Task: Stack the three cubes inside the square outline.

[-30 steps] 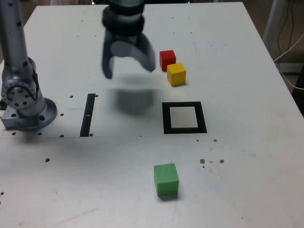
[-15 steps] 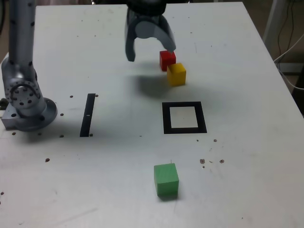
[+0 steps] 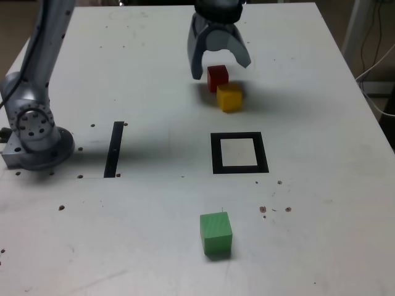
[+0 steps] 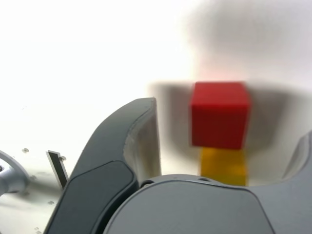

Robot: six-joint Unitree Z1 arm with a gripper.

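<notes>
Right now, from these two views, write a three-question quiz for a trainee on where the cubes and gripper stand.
1. True or false: the square outline already holds a cube.
2. Which cube lies between the open jaws of the gripper? A) the green cube B) the red cube C) the yellow cube
3. Fill in: in the exterior view, the cube nearest the camera, apart from the other two, is the ____ one.

Key
1. False: its white centre is bare.
2. B: both views show the red cube between the jaws, not yet gripped, with the yellow cube right beside it.
3. Green.
</notes>
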